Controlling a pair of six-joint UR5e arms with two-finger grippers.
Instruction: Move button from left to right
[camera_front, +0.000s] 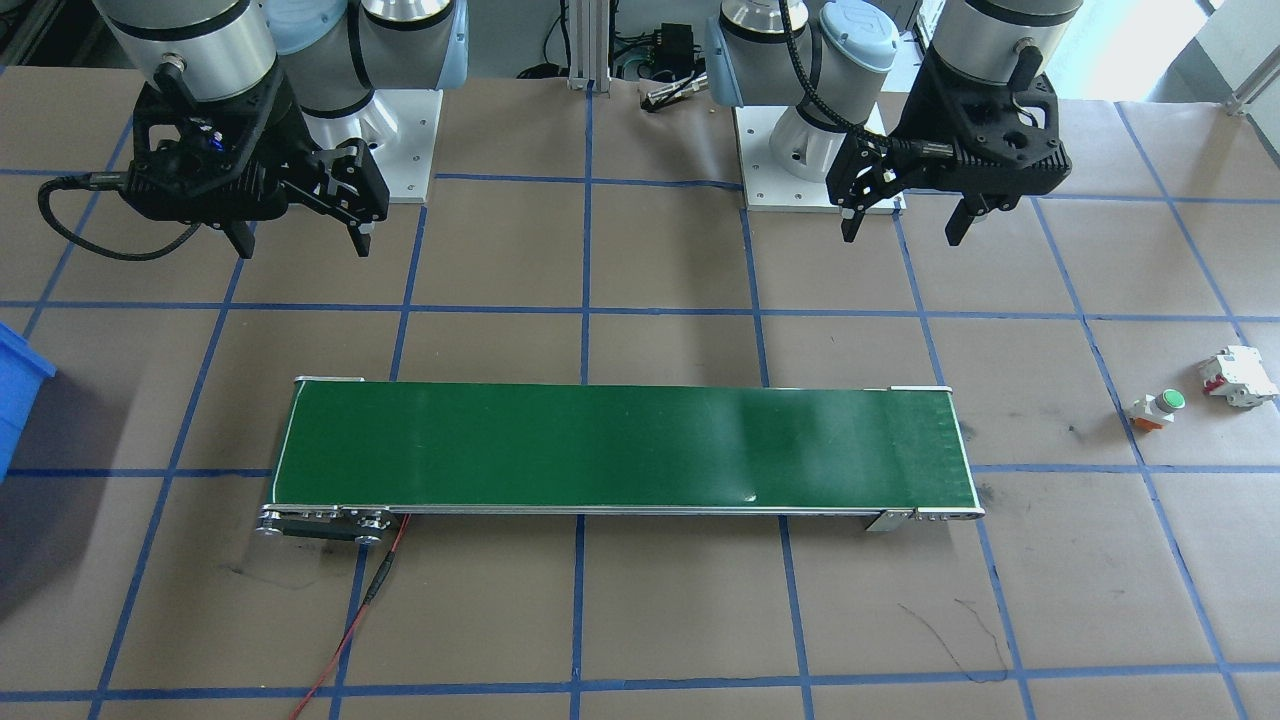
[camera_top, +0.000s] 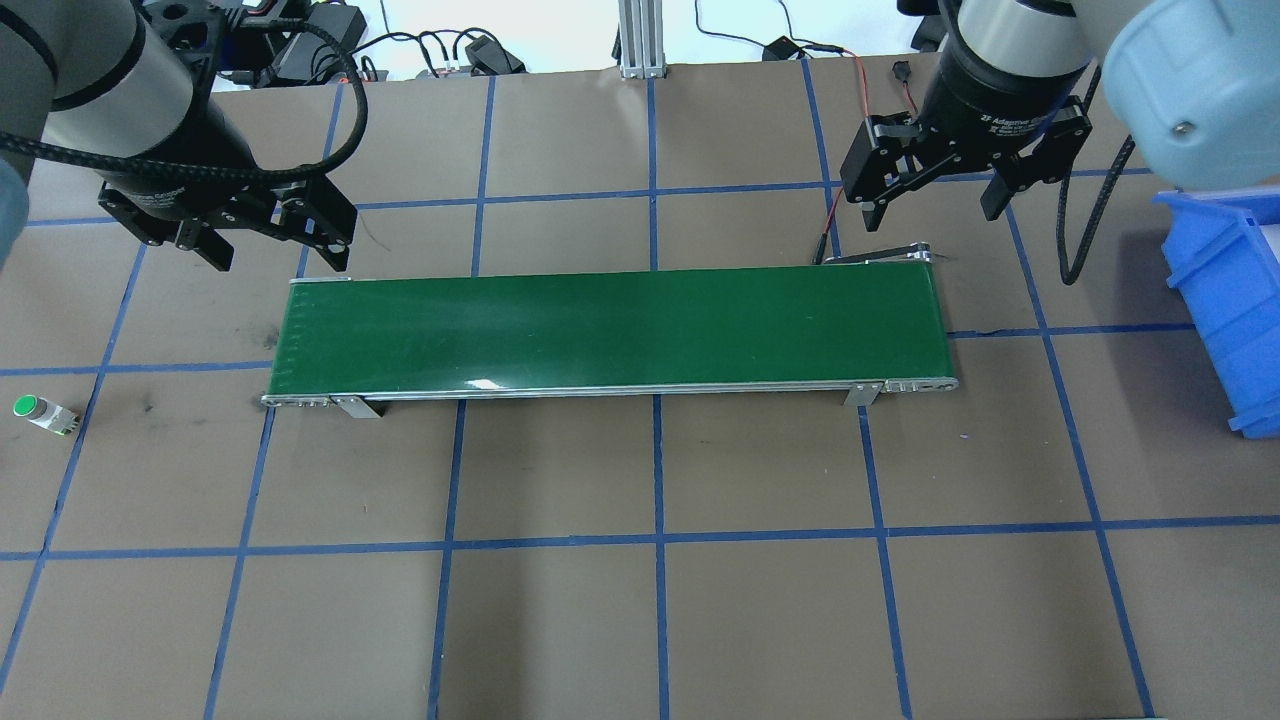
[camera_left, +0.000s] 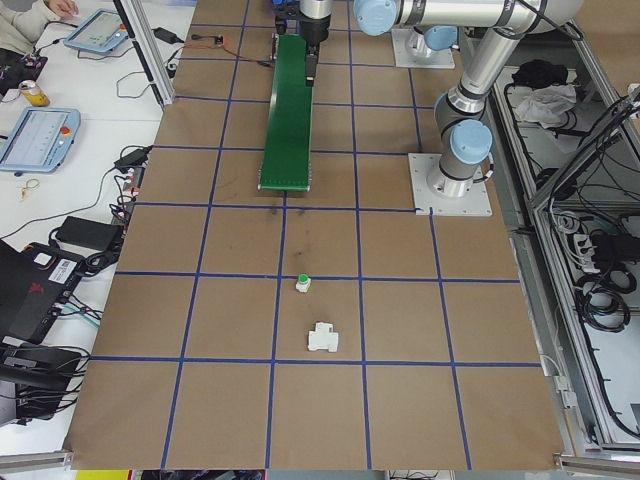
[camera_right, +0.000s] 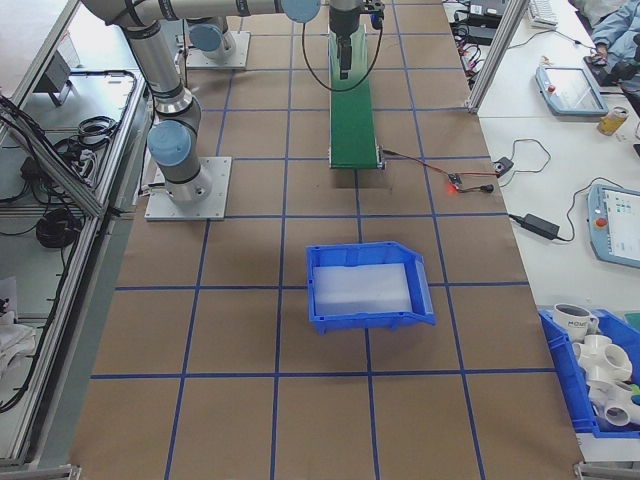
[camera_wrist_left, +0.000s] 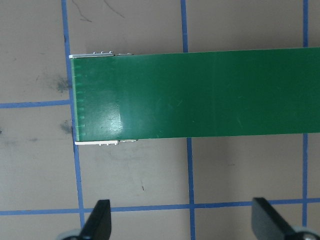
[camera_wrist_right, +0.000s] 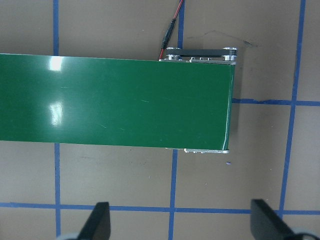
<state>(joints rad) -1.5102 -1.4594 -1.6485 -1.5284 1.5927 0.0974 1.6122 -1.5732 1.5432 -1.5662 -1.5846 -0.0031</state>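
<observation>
Both grippers, left (camera_front: 905, 220) and right (camera_front: 300, 240), hang fingers-down with jaws wide and empty above the belt's (camera_front: 620, 450) ends. Well outboard of the left one, the button (camera_front: 1158, 408) lies on the table.

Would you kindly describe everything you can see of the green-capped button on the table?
The button is a small push-button switch with a round green cap, a white blocky body and an orange base. It stands upright on the brown paper table cover, beyond the conveyor's end on the robot's left, beside a white block with red parts but apart from it. Nothing grips it.
</observation>
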